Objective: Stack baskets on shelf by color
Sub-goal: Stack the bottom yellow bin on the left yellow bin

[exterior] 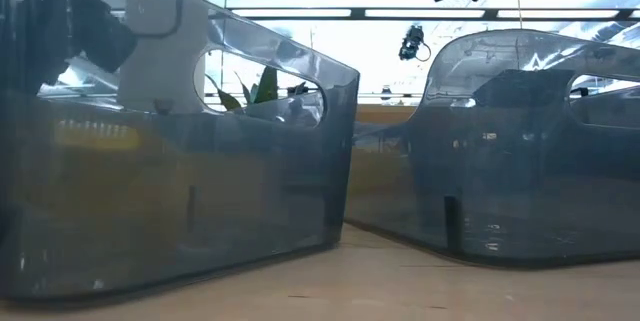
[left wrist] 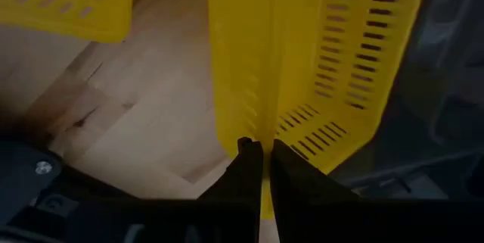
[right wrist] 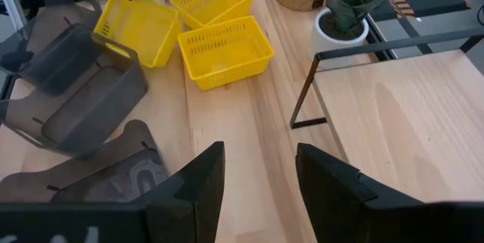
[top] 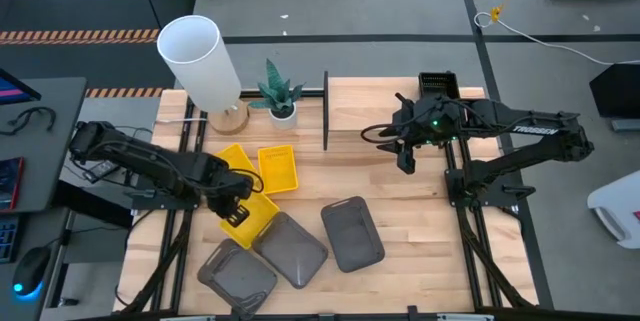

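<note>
My left gripper [top: 237, 201] is shut on a yellow basket [top: 250, 221] at the table's left, seen tilted in the right wrist view [right wrist: 136, 23]. Two more yellow baskets [top: 277, 169] [top: 233, 154] rest on their bottoms beyond it. Three grey baskets [top: 352, 233] [top: 293, 251] [top: 238, 273] lie along the near edge. The shelf [top: 380, 111] stands at the far right, with a black basket [top: 437, 83] at its far edge. My right gripper [right wrist: 257, 175] is open and hovers over the shelf's near edge [top: 407, 158]. My left gripper pinches the yellow basket's thin side wall at its rim [left wrist: 262, 141], one finger [left wrist: 246, 160] on each face of the wall. The fingers come slanting down from the table's left. The basket sits tipped on edge, its opening turned sideways and its lower part by the grey baskets.
A white cylinder lamp [top: 200, 56] on a wooden base and a small potted plant [top: 278, 91] stand at the far left of the table. The shelf's black frame post [right wrist: 306, 91] rises by its left end. Bare tabletop [top: 400, 221] lies between shelf and grey baskets.
</note>
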Controlling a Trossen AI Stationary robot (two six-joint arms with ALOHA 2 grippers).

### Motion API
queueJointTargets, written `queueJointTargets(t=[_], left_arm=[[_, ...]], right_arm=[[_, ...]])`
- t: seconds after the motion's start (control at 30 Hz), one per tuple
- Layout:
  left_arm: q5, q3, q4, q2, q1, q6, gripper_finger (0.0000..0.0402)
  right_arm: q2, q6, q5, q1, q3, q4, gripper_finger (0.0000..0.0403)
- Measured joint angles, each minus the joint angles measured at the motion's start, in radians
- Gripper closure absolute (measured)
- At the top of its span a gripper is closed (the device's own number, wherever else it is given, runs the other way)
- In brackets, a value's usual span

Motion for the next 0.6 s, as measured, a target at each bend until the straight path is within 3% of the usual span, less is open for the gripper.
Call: queueJointTargets(t=[0.4, 0.6], left_arm=[[-0.085, 0.224, -0.257, 0.000, 0.004, -0.010, 0.0387], [-0.106, 0.302, -0.297, 0.000, 0.058, -0.062, 0.0387]], right_arm=[[0.000, -0.012, -0.001, 0.000, 0.000, 0.002, 0.0234], [0.000, -0.020, -0.001, 0.000, 0.000, 0.011, 0.0234]])
